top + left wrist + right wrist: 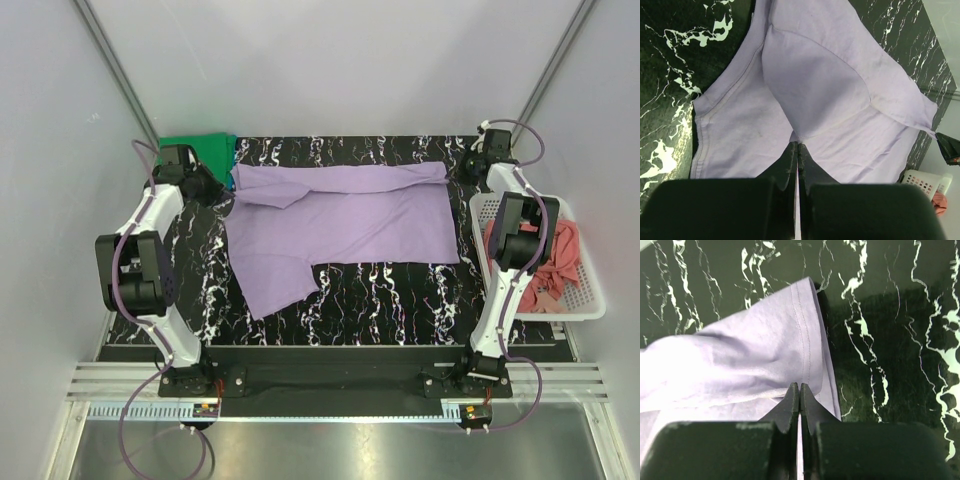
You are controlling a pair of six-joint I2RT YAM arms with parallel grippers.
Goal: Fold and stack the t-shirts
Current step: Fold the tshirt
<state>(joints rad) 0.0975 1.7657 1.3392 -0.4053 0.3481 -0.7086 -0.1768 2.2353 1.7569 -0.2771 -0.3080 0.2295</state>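
Note:
The light purple t-shirt [350,225] lies spread across the black marble table [400,295], with its far edge folded over toward me. My left gripper [218,190] is at the shirt's far left corner. In the left wrist view it [798,145] is shut on a pinched point of the purple cloth [810,80]. My right gripper [468,168] is at the far right corner. In the right wrist view it [800,385] is shut on the folded hem [740,360]. A bright green t-shirt [200,150] lies at the back left. A salmon pink t-shirt [562,255] sits in the basket. The blue t-shirt's edge shows under the green one.
A white lattice basket [590,295] stands on the table's right end and also shows in the left wrist view [920,179]. Grey walls and metal struts close in the back and sides. One sleeve of the purple shirt hangs toward the near left [275,285].

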